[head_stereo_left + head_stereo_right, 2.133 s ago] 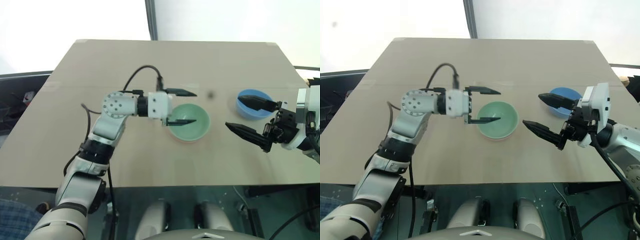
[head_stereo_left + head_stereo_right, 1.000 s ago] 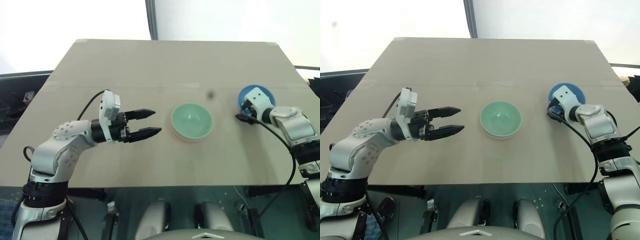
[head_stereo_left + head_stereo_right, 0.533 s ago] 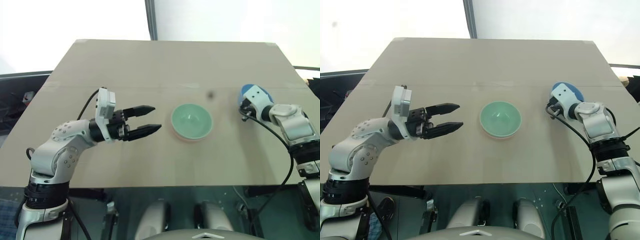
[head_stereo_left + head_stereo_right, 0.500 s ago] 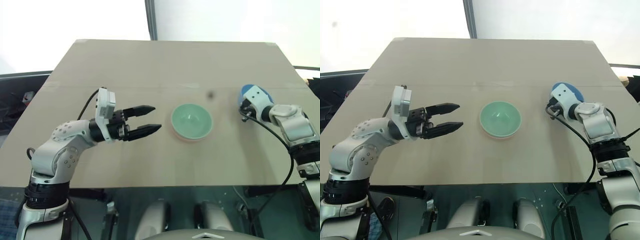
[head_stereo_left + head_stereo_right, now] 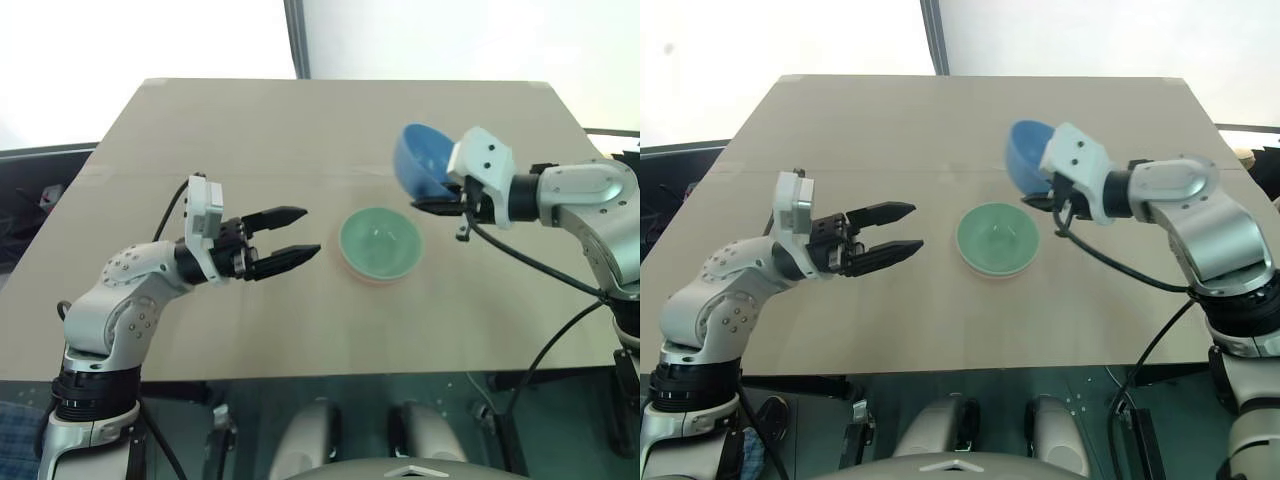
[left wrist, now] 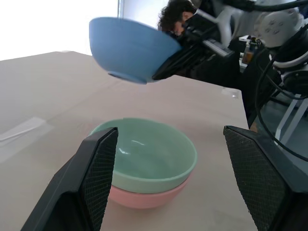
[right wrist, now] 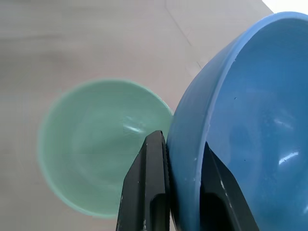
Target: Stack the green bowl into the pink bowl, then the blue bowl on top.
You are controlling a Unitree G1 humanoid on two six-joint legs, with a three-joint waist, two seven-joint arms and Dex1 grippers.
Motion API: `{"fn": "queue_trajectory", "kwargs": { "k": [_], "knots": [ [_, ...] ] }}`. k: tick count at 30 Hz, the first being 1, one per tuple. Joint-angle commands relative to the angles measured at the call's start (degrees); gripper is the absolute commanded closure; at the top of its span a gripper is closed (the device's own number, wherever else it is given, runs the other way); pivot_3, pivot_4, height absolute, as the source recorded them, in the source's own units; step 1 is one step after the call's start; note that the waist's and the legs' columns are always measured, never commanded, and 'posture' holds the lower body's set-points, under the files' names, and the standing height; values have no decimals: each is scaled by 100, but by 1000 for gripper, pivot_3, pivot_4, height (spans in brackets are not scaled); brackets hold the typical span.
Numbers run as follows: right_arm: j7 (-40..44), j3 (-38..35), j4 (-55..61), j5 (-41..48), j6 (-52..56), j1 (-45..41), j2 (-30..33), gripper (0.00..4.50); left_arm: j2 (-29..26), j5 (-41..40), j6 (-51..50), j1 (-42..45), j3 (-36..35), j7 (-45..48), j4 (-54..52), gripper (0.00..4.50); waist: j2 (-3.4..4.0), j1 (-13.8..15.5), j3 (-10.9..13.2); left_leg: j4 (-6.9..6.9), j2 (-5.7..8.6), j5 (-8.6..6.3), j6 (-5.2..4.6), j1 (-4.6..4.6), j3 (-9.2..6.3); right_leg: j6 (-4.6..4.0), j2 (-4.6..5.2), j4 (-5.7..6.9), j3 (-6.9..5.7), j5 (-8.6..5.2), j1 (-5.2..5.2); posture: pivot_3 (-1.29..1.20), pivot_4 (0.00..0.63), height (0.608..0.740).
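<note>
Right gripper (image 5: 437,204) clamps the rim of the blue bowl (image 5: 420,160), one finger inside and one outside, holding it tilted in the air just behind and to the right of the stack. Green bowl (image 5: 380,241) sits nested in the pink bowl (image 6: 144,197) at mid-table. Left gripper (image 5: 300,233) hovers just left of the stack, jaws wide apart, nothing in them. The table (image 5: 300,130) is a plain tan board w/ a taped seam across it; bright white backdrop behind, a dark vertical post (image 5: 292,40) at centre. A person (image 6: 175,17) is in the bkgd.
</note>
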State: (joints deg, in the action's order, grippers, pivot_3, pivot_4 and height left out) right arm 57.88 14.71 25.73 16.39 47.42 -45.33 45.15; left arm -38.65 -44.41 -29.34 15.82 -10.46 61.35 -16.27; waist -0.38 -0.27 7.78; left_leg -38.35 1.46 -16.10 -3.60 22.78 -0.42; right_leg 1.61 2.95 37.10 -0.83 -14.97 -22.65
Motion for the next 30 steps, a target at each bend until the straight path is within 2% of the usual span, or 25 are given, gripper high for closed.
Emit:
{"fn": "queue_trajectory", "kwargs": {
  "k": [1, 8, 10, 11, 13, 14, 15, 19, 20, 24, 30],
  "knots": [
    [4, 511, 543, -147, 56, -56, -19, 4476, 37, -20, 143, 64, -8, 84, -43, 793, 0, -2, 0, 0, 0, 0, 0, 0, 0, 0, 0, -1, 0, 0, 0, 0, 150, 740],
    [-74, 948, 583, -391, -106, -50, -91, 4476, 76, 9, 139, 73, 1, 107, -24, 793, 0, -10, 0, 2, 1, 1, 1, 3, 0, 0, 1, -2, 0, 0, -1, 0, 150, 740],
    [-59, 940, 570, -417, -165, -39, -91, 3705, 88, 30, 151, 70, 8, 111, -10, 793, 0, -12, 0, 2, 1, 1, 1, 2, 0, 0, 1, -2, 0, 0, -1, 0, 150, 740],
    [3, 951, 582, -402, -157, -35, -62, 3469, 94, 45, 159, 71, 13, 114, -5, 793, 0, -14, 0, 2, 1, 1, 1, 2, 0, 0, 0, -2, 0, 0, -1, 0, 150, 740],
    [77, 942, 608, -377, -160, -16, -36, 2575, 109, 51, 159, 79, 19, 110, -6, 793, 0, -15, 0, 2, 1, 1, 1, 2, 0, 0, 0, -2, 0, 0, -1, 0, 150, 740],
    [74, 922, 617, -374, -154, -4, -45, 2433, 115, 51, 159, 85, 21, 110, -4, 793, 0, -16, 0, 2, 1, 1, 1, 2, 0, 0, 0, -2, -1, 0, -1, 0, 150, 740],
    [58, 902, 619, -381, -148, -1, -63, 1740, 118, 53, 162, 93, 23, 115, 4, 793, 0, -18, 0, 2, 1, 1, 1, 2, 0, 0, 0, -2, 0, 0, -1, 0, 150, 740],
    [-119, 724, 617, -325, -22, 5, -207, 299, 115, 62, 176, 125, 33, 145, 45, 793, 0, -20, 0, 2, 1, 1, 1, 2, 0, 0, 0, -2, 0, 0, -1, 0, 150, 740],
    [-172, 636, 613, -270, 93, -9, -241, 61, 111, 58, 178, 133, 34, 152, 55, 793, 0, -23, 0, 2, 0, 1, 1, 2, 0, 0, 0, -2, 0, 0, -1, 0, 150, 740],
    [-99, 8, 732, 235, 555, 190, -97, 61, 92, 45, 186, 131, 35, 166, 51, 793, -1, 5, 0, 2, 1, 1, 1, 2, 0, 0, 1, -3, -1, 0, -1, 0, 150, 740],
    [-185, -1651, 833, 1116, 769, 1381, 21, 61, -25, 268, 314, -136, -113, 14, 26, 793, 0, 32, 0, 8, 2, -2, -3, 5, -1, 0, 4, -14, -2, 0, 7, 0, 150, 740]
  ]
}}
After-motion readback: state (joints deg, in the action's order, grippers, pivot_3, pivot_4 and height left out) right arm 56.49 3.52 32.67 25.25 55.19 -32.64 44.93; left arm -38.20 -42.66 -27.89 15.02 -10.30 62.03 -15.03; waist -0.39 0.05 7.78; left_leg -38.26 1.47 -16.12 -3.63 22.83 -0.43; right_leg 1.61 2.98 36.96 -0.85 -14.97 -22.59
